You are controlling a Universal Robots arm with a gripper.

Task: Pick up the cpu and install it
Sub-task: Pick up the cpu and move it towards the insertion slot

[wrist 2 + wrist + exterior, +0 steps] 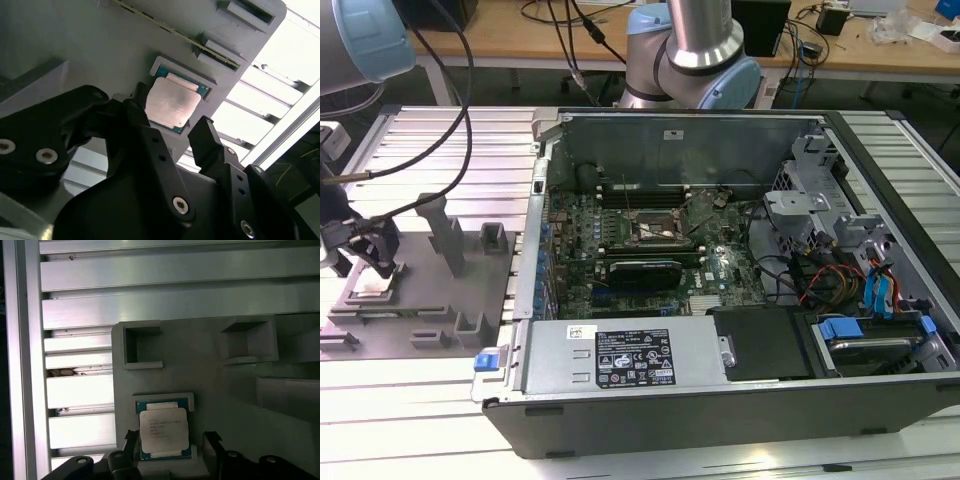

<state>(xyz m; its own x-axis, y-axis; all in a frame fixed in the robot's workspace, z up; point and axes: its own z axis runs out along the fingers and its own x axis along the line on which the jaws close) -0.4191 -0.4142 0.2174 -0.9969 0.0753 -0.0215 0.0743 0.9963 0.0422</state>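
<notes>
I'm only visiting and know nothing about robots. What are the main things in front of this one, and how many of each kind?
cpu: 1, lying in a recess of the holder plate
grey holder plate: 1
open computer case: 1
motherboard socket: 1, inside the case
gripper: 1, open, a finger on either side of the cpu
Total: 5
</notes>
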